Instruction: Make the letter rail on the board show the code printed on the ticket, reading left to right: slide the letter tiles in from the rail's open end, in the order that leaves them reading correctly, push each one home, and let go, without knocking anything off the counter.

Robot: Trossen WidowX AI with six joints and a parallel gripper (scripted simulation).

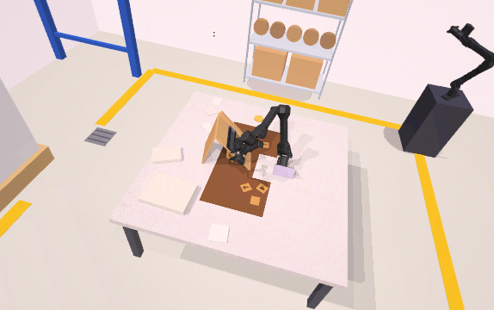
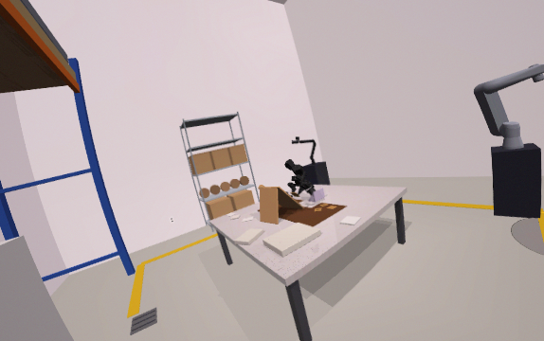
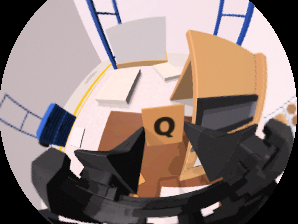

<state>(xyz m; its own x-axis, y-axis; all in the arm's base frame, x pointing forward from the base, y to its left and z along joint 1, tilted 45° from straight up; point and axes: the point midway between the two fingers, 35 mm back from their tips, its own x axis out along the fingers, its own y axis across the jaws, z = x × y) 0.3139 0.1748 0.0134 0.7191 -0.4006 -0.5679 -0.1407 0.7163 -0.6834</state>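
Observation:
My gripper [image 3: 164, 127] [image 1: 231, 158] is shut on the Q tile [image 3: 164, 119], a square orange tile with a black Q upright in the wrist view. It holds the tile beside the lower left part of the leaning wooden board [image 3: 225, 65] [image 2: 269, 205]. The dark rail [image 3: 225, 116] [image 1: 231, 137] is on the board's face, just right of the gripper in the wrist view; the right finger hides part of it. Two lettered tiles [image 1: 245, 187] [image 1: 262, 188] and a plain-looking tile [image 1: 255, 201] lie on the brown mat [image 1: 225, 189]. Another tile [image 1: 266, 145] lies near the arm. The ticket's code is not readable.
Two pale slabs [image 1: 169, 193] [image 1: 167, 154] lie left of the mat. A white card [image 1: 219, 232] lies near the front edge, smaller cards [image 1: 217, 102] [image 1: 210, 111] at the back left. A yellow disc [image 1: 258, 118] is behind the arm. A lilac block [image 1: 284, 171] stands at the arm's base.

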